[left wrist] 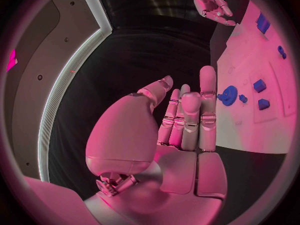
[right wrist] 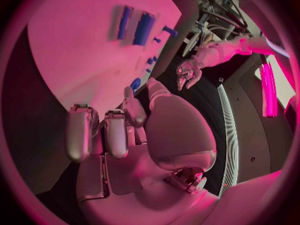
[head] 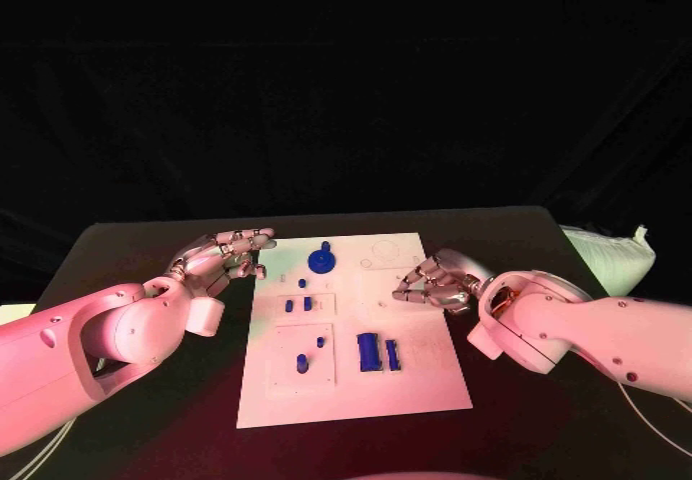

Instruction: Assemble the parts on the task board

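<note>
Black table bears the task board point(head: 418, 380), blue bars point(head: 369, 352) lying lengthwise; left hand point(head: 224, 257) released, right hand point(head: 433, 283) clenched empty.

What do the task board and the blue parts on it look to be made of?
Task board: likely rigid plastic or painted sheet, a flat matte white face with shallow outlined recesses. Blue parts: probably moulded or printed plastic, uniform opaque colour, no metallic shine.
</note>
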